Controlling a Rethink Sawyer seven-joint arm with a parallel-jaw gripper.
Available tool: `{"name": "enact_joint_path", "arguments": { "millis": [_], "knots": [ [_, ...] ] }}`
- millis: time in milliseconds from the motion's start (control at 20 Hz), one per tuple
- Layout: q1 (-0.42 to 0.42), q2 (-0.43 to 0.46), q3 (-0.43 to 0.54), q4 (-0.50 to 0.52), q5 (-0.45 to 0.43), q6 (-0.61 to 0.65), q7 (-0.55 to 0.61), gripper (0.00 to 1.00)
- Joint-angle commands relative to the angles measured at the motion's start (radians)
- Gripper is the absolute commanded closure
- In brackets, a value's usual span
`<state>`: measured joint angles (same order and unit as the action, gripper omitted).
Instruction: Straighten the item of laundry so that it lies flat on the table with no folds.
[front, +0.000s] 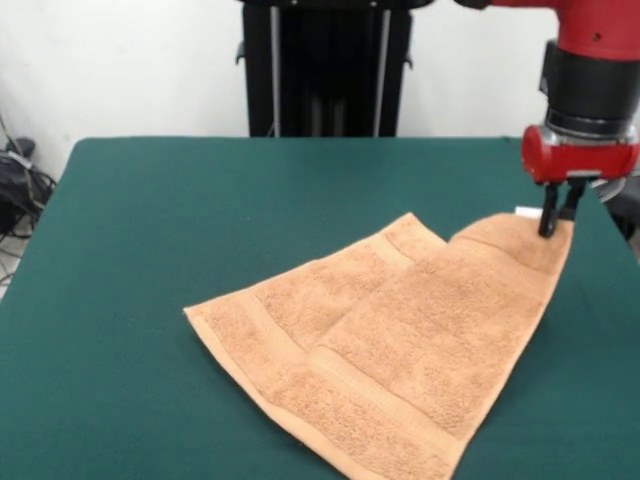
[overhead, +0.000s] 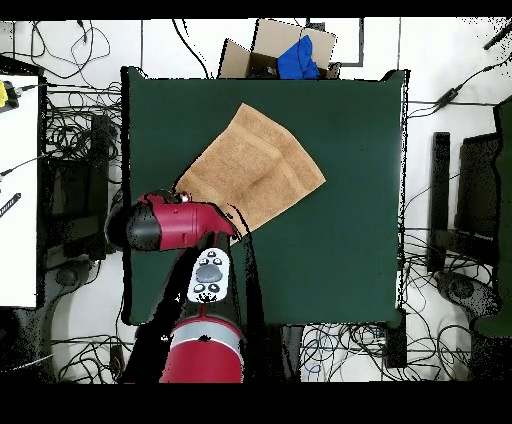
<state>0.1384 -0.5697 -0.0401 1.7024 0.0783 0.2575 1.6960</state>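
Note:
The orange-tan towel (front: 400, 350) lies on the dark green table (front: 150, 230), right of the middle in the front view. Its right part is lifted, with a notch at the far edge. My gripper (front: 558, 222) comes down from the red arm at the right. Its fingers stand close together, shut on the towel's far right corner, beside the small white tag (front: 527, 211). In the overhead view the towel (overhead: 255, 165) spreads above the red arm head (overhead: 175, 222), which hides the gripper and the held corner.
The black pedestal (front: 325, 70) stands at the table's far side. In the overhead view a cardboard box with a blue item (overhead: 290, 52) sits beyond the table's top edge. Cables cover the floor around the table. The held corner is close to the table's edge (front: 610, 225).

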Motion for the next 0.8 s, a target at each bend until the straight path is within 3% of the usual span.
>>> {"name": "enact_joint_path", "arguments": {
  "millis": [50,800],
  "knots": [
    [0.057,0.054,-0.054,-0.006,0.115,-0.036,0.337,1.00],
    [0.105,0.068,-0.067,0.008,0.262,-0.090,0.344,1.00]
  ]
}}
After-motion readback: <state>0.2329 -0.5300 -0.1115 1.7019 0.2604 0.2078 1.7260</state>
